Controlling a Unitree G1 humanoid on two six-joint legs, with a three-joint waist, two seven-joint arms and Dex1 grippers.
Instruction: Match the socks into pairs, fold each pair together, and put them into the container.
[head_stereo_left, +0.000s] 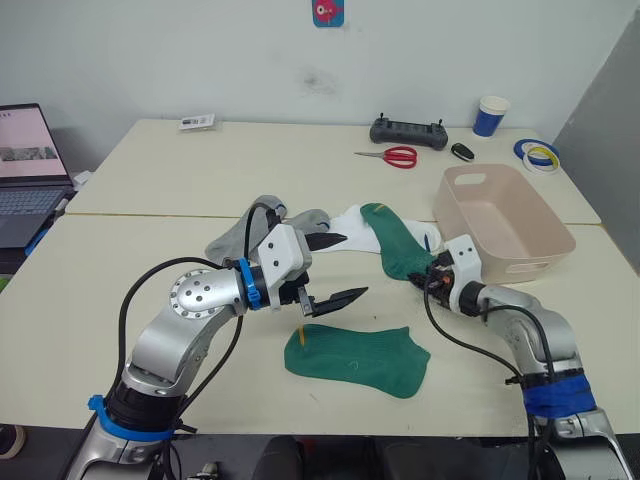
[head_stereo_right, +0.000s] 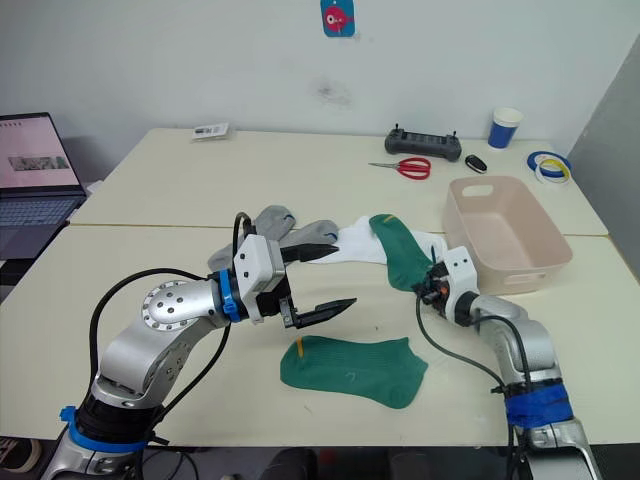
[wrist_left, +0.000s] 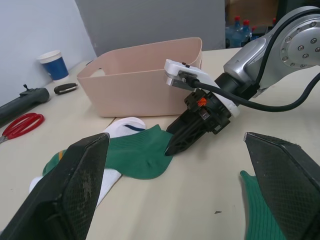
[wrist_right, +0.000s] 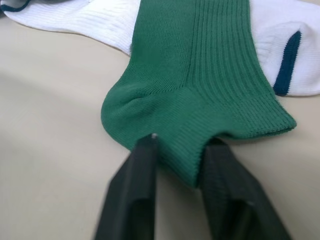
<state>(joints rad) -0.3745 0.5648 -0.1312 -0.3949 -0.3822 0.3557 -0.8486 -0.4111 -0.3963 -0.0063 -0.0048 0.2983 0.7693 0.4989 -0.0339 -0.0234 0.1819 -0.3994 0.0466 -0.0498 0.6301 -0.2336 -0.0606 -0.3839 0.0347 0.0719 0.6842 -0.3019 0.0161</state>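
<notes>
One dark green sock (head_stereo_left: 355, 360) lies flat near the table's front edge. A second dark green sock (head_stereo_left: 395, 245) lies draped over the white socks (head_stereo_left: 352, 230) in the middle, with the grey socks (head_stereo_left: 238, 235) bunched to their left. My right gripper (wrist_right: 180, 145) is closing on the near edge of that second green sock, low on the table. My left gripper (head_stereo_left: 347, 267) hovers open and empty high above the table, left of the pile. The pink-beige container (head_stereo_left: 540, 262) stands behind my right gripper, with no socks visible inside.
At the back of the table lie red scissors (head_stereo_left: 397, 156), a black controller (head_stereo_left: 408, 131), a key fob (head_stereo_left: 462, 151), a blue-and-white cup (head_stereo_left: 492, 115) and tape rolls (head_stereo_left: 538, 154). A laptop (head_stereo_left: 25, 170) sits at the far left. A seam divides the two tabletops.
</notes>
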